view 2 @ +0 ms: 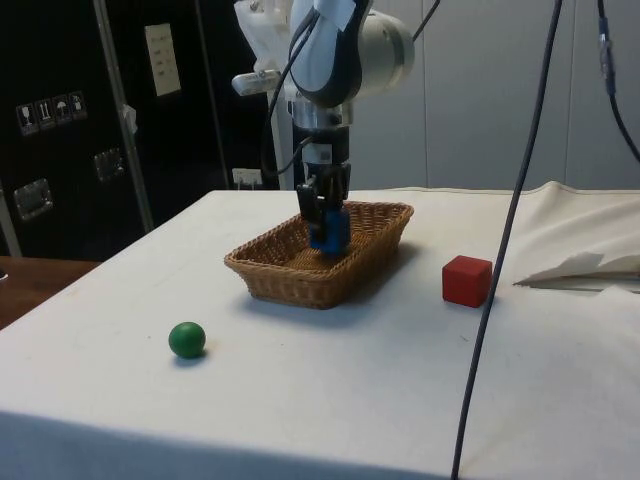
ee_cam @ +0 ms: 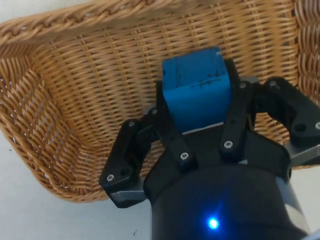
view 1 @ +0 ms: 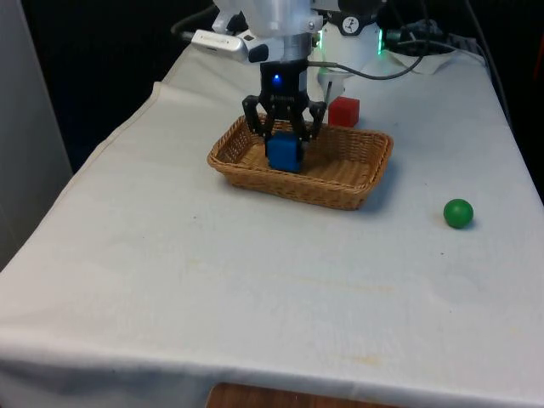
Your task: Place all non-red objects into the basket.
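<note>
While the tool (view 1: 284, 136) is hanging over the wicker basket (view 1: 357, 187), it is pinching the blue cube (view 1: 283, 153) between its two fingers, the block sitting squarely between them in the wrist view (ee_cam: 196, 90). The cube is inside the basket's rim, toward the end of the basket on the front view's left, and it is hanging low over the woven floor; whether it is touching that floor I cannot tell. The relation that matters most is simply that the cube is lying straight below the tool and straight above the basket floor, so in my judgement a short descent and a spreading of the fingers is all the drop is calling for. The arm is reaching down from above, wrist near vertical, fingers pointing at the table (view 1: 170, 280). A green ball (view 1: 458, 213) is resting on the cloth well apart from the basket, toward the front view's right and nearer that camera, and it is likely the next thing to fetch. A red cube (view 1: 344, 111) is sitting just beyond the basket's far rim and, being red, should be staying where it is.
</note>
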You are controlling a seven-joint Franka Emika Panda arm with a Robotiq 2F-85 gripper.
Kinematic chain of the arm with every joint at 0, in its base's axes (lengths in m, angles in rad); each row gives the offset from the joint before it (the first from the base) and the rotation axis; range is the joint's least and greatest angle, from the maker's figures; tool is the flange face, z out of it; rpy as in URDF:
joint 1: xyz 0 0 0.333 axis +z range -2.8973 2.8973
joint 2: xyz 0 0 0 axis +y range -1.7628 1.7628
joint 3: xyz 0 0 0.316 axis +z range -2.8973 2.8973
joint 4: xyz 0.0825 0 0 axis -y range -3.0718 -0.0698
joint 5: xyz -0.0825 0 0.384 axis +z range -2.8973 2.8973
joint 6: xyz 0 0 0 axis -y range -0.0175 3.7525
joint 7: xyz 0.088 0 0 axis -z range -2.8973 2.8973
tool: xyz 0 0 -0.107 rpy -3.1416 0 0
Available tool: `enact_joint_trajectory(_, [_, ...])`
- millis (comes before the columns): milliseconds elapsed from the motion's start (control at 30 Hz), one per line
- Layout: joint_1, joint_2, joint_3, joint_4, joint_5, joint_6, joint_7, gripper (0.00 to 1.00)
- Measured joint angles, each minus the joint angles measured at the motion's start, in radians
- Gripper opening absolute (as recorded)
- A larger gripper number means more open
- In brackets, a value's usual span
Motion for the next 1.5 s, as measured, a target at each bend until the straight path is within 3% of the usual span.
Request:
enact_joint_trajectory(33, [0.0,0.0,-0.001,0.0,0.0,0.0,-0.001,0.18])
enact_joint_trajectory(167, [0.0,-0.002,-0.001,0.0,0.0,0.0,0.0,0.56])
enact_joint_trajectory(233, [0.0,-0.002,-0.001,0.0,0.0,0.0,0.0,0.81])
enact_joint_trajectory(267, [0.0,-0.002,-0.001,0.0,0.0,0.0,-0.001,0.98])
enact_joint_trajectory(300, [0.0,-0.002,-0.001,0.0,0.0,0.0,-0.001,1.0])
enact_joint_trajectory(667, [0.0,-0.005,-0.001,0.003,0.0,0.0,-0.001,1.0])
enact_joint_trajectory(1000, [0.01,-0.097,0.001,0.0,-0.036,-0.072,0.019,1.0])
enact_joint_trajectory(1200, [0.015,-0.138,0.007,-0.002,-0.082,-0.107,0.059,1.0])
enact_joint_trajectory(1500, [0.028,-0.189,0.058,-0.002,-0.157,-0.153,0.165,1.0])
